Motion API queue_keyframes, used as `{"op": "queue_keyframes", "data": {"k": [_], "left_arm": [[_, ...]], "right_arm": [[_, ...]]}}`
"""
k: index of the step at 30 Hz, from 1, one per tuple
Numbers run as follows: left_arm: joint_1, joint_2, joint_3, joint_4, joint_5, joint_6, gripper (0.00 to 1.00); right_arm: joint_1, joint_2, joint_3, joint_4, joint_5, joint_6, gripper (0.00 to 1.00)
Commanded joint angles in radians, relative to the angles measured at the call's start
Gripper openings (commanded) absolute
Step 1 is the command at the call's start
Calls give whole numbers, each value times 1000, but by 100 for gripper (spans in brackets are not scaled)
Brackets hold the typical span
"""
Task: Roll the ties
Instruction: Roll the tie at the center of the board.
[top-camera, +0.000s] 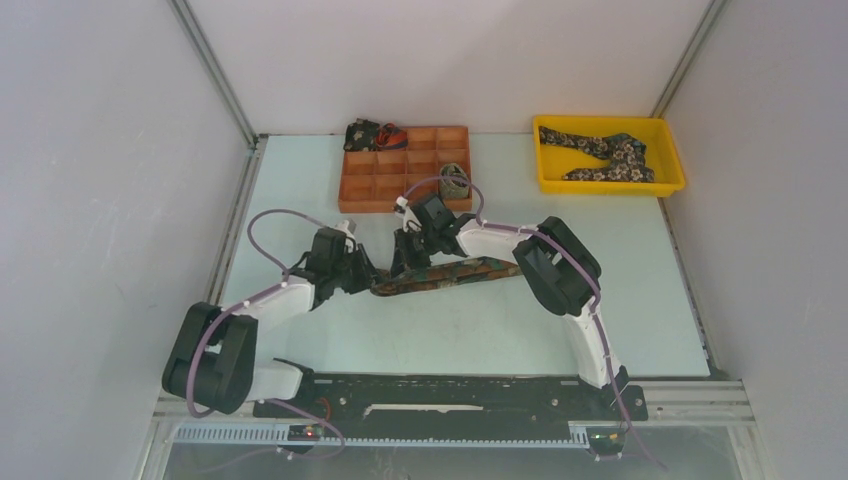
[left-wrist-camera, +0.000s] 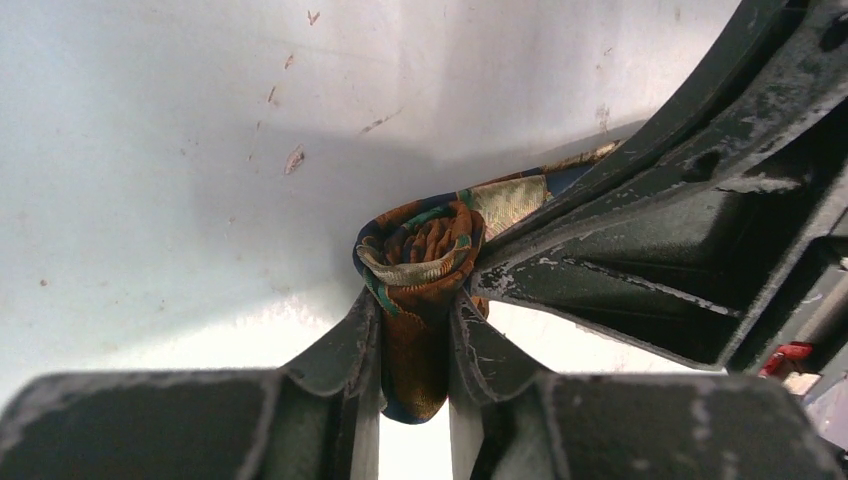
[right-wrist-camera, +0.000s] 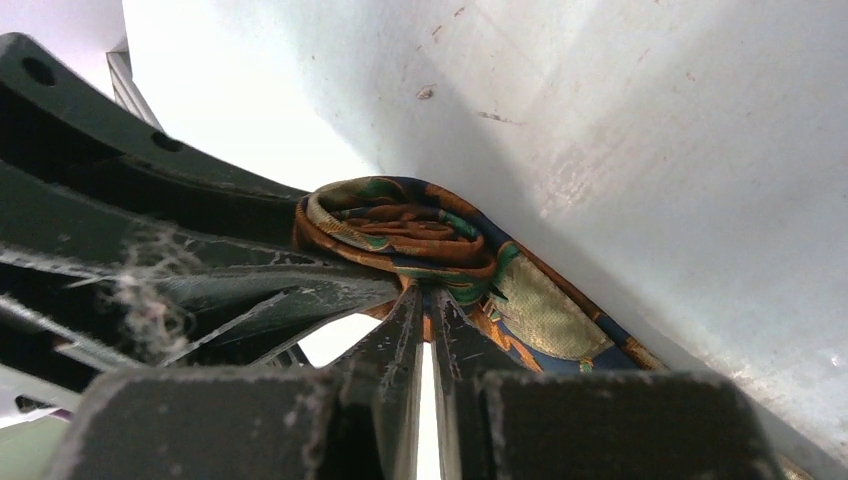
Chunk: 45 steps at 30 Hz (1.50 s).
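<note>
Tie (top-camera: 455, 272) in left claw (left-wrist-camera: 415, 318), right claw (right-wrist-camera: 426, 300)

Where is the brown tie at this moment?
In the top view the brown tie lies mid-table, near the orange divided box, its coiled end pinched by the left gripper and right gripper.

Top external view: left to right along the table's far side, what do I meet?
Dark rolled ties in the orange tray's far-left corner → olive rolled tie at its right → yellow bin holding an unrolled floral tie.
</note>
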Motion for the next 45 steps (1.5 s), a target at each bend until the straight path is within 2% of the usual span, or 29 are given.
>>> {"op": "queue_keyframes", "data": {"k": [1, 25, 45], "left_arm": [[-27, -53, 67, -125, -77, 58, 10], [-137, -52, 217, -347, -245, 104, 8], [-278, 110, 388, -564, -605, 138, 7]], "right_arm": [[9, -33, 25, -56, 54, -26, 10], [91, 61, 90, -18, 20, 26, 10], [-19, -223, -130, -44, 60, -25, 10]]}}
